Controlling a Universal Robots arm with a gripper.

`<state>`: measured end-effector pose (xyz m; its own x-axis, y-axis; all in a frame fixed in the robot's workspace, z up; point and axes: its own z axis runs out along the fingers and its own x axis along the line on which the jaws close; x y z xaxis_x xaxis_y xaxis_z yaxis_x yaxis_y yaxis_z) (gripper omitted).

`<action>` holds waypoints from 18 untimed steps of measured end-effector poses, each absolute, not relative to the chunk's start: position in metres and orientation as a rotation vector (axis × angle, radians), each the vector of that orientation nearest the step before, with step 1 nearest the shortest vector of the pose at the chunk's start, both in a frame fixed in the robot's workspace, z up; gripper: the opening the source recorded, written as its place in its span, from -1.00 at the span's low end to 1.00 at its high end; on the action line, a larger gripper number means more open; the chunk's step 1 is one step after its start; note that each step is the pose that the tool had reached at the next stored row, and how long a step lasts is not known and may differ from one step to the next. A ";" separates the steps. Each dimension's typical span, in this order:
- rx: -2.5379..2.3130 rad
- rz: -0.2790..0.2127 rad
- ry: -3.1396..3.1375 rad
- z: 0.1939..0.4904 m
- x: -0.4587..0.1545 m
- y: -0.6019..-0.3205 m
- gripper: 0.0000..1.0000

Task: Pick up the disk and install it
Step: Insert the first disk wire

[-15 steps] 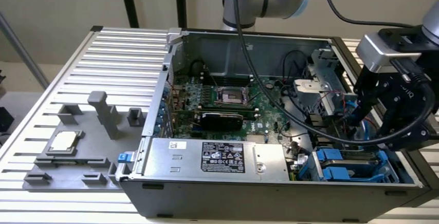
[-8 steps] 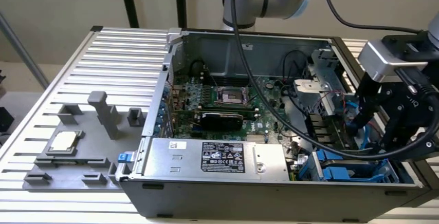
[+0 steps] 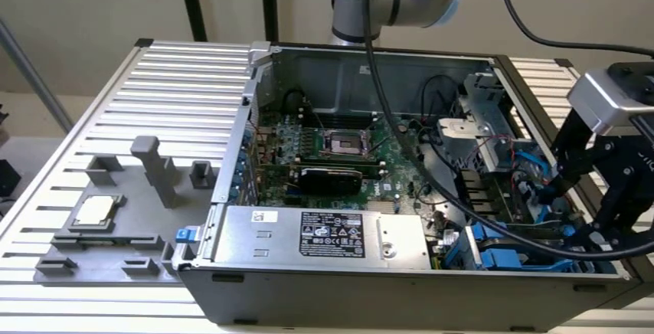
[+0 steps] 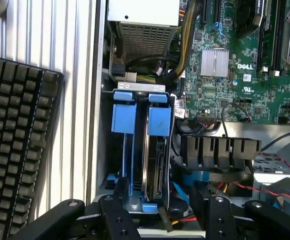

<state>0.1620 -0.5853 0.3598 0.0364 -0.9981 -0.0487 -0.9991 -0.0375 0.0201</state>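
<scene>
The black two-fingered gripper [image 3: 596,215] hangs over the exterior view's right near corner of the open grey steel computer case [image 3: 338,292], jaws spread wide, holding nothing. The case holds a green motherboard [image 3: 394,188] and a silver power-supply box [image 3: 317,234].

In the wrist view the gripper [image 4: 162,212] straddles the silver-grey disk [image 4: 153,160], which stands edge-up in its blue plastic carrier in the drive bay [image 4: 139,87], beside a second blue carrier [image 4: 123,119]. I'd keep the fingers square to its flat sides, clear of the cables [image 4: 224,127].

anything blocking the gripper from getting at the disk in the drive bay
Nothing visible does. The open gripper hangs right by the disk, which stands on edge in its blue carrier in the bay. A black cable runs beside it, not across it.
</scene>
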 end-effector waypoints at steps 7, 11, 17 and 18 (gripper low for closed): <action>-2.246 0.092 2.152 0.353 0.166 -0.590 0.22; -2.249 0.102 2.139 0.350 0.171 -0.591 -0.10; -2.256 0.127 2.106 0.349 0.175 -0.591 -0.15; -2.258 0.131 2.100 0.349 0.175 -0.591 -0.29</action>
<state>0.1748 -0.5908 0.3492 0.0712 -0.9925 -0.0998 -0.9972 -0.0733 0.0173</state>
